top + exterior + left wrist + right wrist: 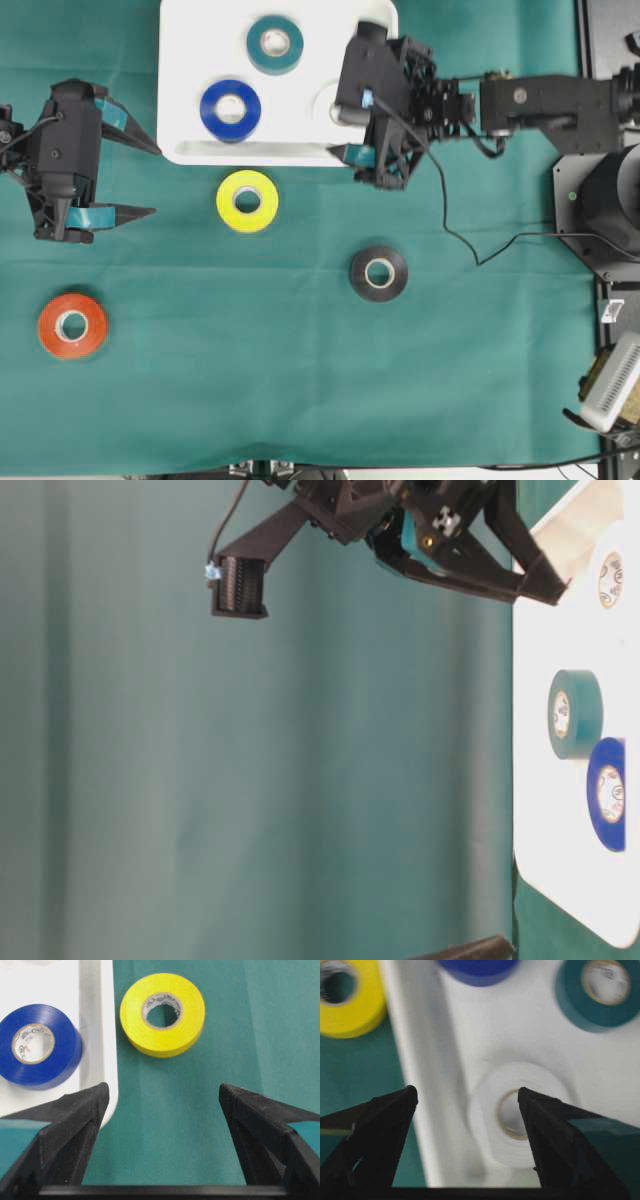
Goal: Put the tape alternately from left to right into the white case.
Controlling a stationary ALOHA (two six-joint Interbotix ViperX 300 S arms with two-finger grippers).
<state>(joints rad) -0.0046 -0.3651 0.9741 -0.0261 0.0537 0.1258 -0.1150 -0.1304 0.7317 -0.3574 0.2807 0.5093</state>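
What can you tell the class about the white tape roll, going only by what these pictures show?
The white tape roll is a small glossy ring with a pale core and an open centre. It lies flat inside the white case, near the rim on the case's right side, apart from the blue and teal rolls. The right end effector hangs open above it, not touching it in view. From overhead it is largely hidden by that arm.

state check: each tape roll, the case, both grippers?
teal roll: flat in the white case
blue roll: flat in case
white roll: flat in case, under right gripper
yellow roll: on cloth, beside case
black roll: on cloth
orange-red roll: on cloth
left gripper: open, empty
right gripper: open, empty, over case edge
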